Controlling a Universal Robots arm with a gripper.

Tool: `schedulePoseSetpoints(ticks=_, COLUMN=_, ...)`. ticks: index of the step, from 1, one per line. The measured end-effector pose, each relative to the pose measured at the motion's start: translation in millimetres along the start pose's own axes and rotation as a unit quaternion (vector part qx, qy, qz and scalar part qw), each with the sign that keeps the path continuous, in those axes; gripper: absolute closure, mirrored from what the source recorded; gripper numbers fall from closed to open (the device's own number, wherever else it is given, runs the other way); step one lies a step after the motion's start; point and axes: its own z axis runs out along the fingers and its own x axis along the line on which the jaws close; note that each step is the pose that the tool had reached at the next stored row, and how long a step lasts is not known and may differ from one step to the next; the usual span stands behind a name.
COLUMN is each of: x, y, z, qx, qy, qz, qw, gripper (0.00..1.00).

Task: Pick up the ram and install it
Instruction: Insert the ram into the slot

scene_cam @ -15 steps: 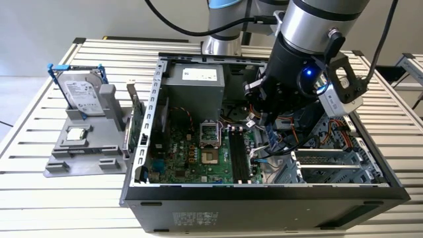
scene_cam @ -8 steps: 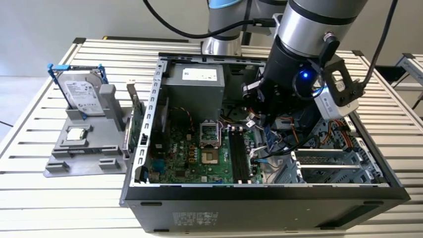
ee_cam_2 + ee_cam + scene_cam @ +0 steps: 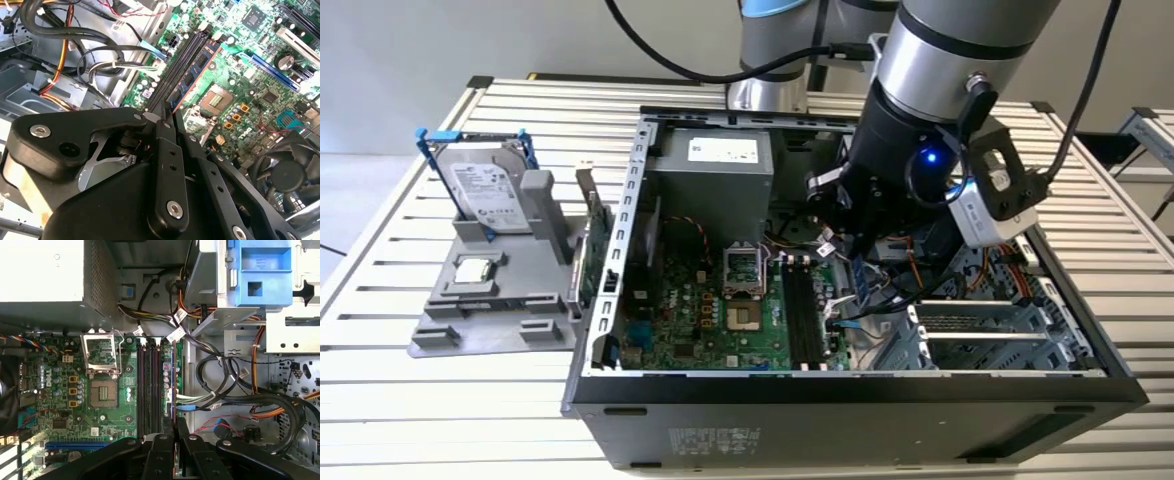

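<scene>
Apparently the gripper [image 3: 174, 425] pinches the ram [image 3: 196, 69] between its fingers, upright just beside the memory slots [image 3: 142, 390]; any tilt could jam it.

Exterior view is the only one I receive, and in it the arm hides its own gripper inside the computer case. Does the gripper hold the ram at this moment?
Observer: Yes. In both wrist views the gripper is shut on the ram.
Operator: How is the ram oriented?
Observer: In the first wrist view it stands on edge and runs parallel to the black memory slots.
Operator: Is it surely the ram, not another card?
Observer: Yes. In the second wrist view it is a narrow dark blue stick with a row of black chips.
</scene>
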Motion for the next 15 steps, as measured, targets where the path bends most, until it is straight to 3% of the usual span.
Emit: schedulePoseSetpoints(ticks=15, x=0.5, y=-0.6, z=7.6, qx=-0.0001, qy=-0.0024, qz=0.0, qw=1.0, gripper=1.0)
